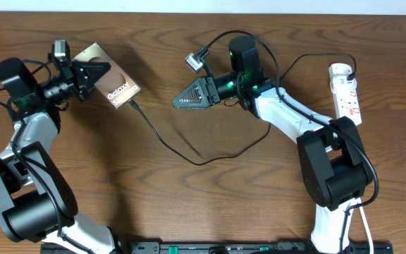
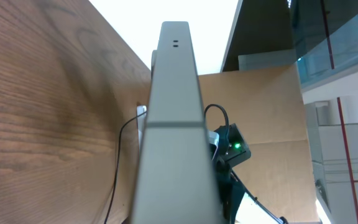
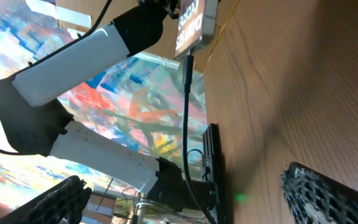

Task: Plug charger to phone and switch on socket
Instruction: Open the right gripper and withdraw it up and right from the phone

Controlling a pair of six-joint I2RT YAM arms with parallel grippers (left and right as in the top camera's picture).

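The phone [image 1: 115, 85], silvery-brown with white "Galaxy" lettering, is held at the far left, tilted off the table. My left gripper [image 1: 94, 73] is shut on its far end. In the left wrist view the phone's pale edge [image 2: 174, 124] fills the middle and hides the fingers. The charger cable [image 1: 189, 156] runs in a loop across the table, and its plug tip [image 1: 132, 104] sits in the phone's lower end. The right wrist view also shows the plug [image 3: 188, 61] in the phone [image 3: 195, 23]. My right gripper [image 1: 183, 99] is open and empty, right of the phone. The socket [image 1: 347, 90] lies at the far right.
The right arm's white links [image 1: 287, 113] cross between the cable loop and the socket. A black cable [image 1: 314, 59] leads to the socket's far end. A black bar [image 1: 210, 247] runs along the table's front edge.
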